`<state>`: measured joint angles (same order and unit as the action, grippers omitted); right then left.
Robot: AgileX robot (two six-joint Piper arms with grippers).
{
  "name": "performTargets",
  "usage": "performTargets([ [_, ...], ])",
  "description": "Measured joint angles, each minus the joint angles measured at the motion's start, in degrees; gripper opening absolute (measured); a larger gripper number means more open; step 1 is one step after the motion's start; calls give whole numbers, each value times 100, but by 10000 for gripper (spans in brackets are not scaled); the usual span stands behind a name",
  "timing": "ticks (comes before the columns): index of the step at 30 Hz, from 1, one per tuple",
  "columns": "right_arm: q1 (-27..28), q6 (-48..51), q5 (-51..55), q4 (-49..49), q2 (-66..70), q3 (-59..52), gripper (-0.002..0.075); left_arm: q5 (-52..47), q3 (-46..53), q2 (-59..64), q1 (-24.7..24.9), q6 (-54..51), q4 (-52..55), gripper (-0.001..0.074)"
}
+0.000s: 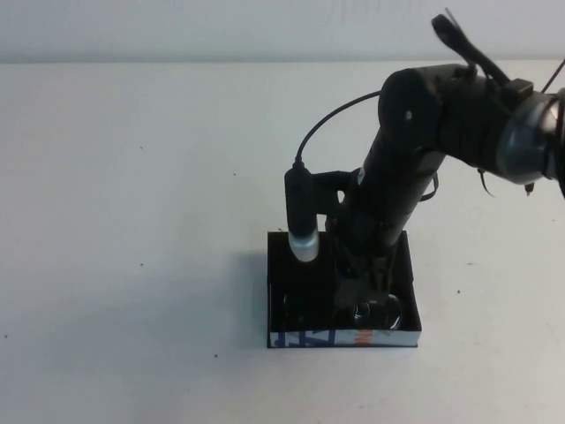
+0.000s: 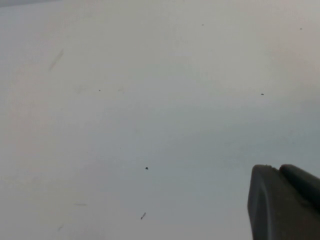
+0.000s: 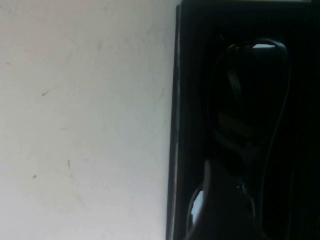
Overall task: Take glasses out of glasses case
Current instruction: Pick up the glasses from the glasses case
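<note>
A white bench (image 1: 132, 177) fills the high view. Toward its near edge, a little right of the middle, sits the glasses case (image 1: 305, 336), a shallow open box, black inside, with its white printed wall turned to the near edge. The glasses (image 1: 375, 311) lie inside it, stretching across from left to right and close to the printed wall; pale glints on the lenses are about all that sets them apart from the black lining.

The right arm (image 1: 402, 168) comes in from the far right corner and slopes steeply down into the box, which suits a reach for the glasses from above. The right gripper (image 1: 364, 287) is down among the black of the case, just over the frame. Whether its fingers are apart, together or already on the glasses I cannot tell (everything there is dark on dark). The arm also covers much of the box floor.

The right wrist view shows one large lens and the dark rim (image 3: 250, 95) lying inside the case wall (image 3: 175, 125), with bare bench beside it.

The left gripper (image 2: 282, 202) appears only as a dark corner over bare bench in its own wrist view, away from the case; its fingers cannot be read, and the high view does not show that arm at all.
</note>
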<state>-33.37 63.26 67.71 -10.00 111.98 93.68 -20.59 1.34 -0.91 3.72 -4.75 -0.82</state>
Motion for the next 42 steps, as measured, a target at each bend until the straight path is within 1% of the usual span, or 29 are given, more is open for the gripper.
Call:
performTargets([
  [10, -14, -205, -13, 22, 468, 192, 338, 0, 0, 0, 0, 0, 0, -4],
  [19, -14, -394, 157, 12, 468, 195, 295, 0, 0, 0, 0, 0, 0, -4],
  [24, -14, -534, 120, 0, 476, 195, 293, 0, 0, 0, 0, 0, 0, -4],
  [40, -22, -553, -347, 18, 668, -47, 291, 0, 0, 0, 0, 0, 0, -5],
  [42, -22, -553, -349, 18, 697, -47, 279, 0, 0, 0, 0, 0, 0, -5],
])
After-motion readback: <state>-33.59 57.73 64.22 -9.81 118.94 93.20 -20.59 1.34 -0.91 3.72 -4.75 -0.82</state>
